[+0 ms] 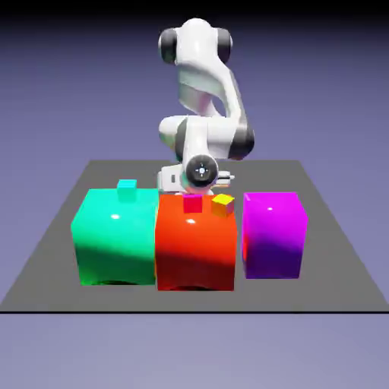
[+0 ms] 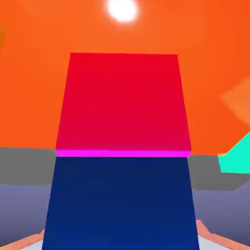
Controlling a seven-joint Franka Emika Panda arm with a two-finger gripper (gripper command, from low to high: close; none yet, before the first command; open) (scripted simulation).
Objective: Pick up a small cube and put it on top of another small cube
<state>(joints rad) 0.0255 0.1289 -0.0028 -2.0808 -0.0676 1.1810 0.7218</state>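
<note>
Exterior pincer: its fingers are hidden behind the arm's round joint [image 1: 201, 172].
Crimson cube: here, at the red block's [image 1: 195, 247] far edge, just left of the yellow cube [image 1: 222, 204].
Hand-view blue cube [image 2: 121, 202]: dark face between the pincer's fingertips [image 2: 217, 238], below the crimson cube [image 2: 122, 102]!
Grip: can't tell.

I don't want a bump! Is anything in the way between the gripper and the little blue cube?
No, nothing I can see. The blue cube shows between the gripper's fingers; the red cube is past it.
</note>
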